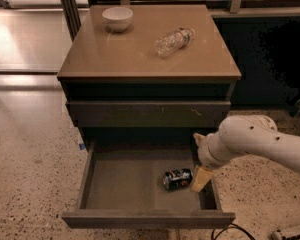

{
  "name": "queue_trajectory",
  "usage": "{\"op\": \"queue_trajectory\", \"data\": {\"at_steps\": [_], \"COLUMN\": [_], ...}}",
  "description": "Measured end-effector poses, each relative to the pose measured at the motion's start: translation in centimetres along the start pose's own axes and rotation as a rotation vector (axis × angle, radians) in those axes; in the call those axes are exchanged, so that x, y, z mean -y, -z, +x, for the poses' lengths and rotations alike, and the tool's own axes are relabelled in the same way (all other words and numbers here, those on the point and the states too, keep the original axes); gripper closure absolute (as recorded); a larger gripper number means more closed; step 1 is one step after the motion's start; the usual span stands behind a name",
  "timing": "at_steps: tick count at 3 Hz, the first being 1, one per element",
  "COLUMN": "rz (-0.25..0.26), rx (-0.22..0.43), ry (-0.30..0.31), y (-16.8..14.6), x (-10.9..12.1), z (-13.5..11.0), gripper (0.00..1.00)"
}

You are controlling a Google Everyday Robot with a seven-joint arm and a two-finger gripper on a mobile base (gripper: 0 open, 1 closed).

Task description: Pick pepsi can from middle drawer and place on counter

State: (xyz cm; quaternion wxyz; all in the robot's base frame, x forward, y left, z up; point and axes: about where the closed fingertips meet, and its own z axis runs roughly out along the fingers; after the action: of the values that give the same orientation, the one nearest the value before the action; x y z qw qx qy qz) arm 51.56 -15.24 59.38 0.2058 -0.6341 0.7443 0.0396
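The pepsi can [177, 179] lies on its side on the grey floor of the open middle drawer [125, 184], toward the right, silver end facing left. My gripper [200, 176] hangs from the white arm at the drawer's right side, just right of the can and close to it. One pale finger [201, 178] reaches down into the drawer beside the can. The glossy tan counter [140, 54] tops the dark cabinet above.
A white bowl [117, 18] stands at the counter's back left. A clear plastic water bottle [174, 41] lies on its side at the counter's right. A closed drawer front with pale scratch marks [147, 113] sits above the open drawer. Speckled stone floor [30, 184] surrounds the cabinet.
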Motion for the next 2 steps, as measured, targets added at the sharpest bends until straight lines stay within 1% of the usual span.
{"op": "queue_trajectory", "data": {"at_steps": [1, 2], "rz": [-0.056, -0.053], "rx": [0.001, 0.008], "ry": [-0.009, -0.013], "y": [-3.87, -4.71], "x": [-0.62, -0.9], "z": [1.03, 1.17], "gripper": [0.0, 0.0]}}
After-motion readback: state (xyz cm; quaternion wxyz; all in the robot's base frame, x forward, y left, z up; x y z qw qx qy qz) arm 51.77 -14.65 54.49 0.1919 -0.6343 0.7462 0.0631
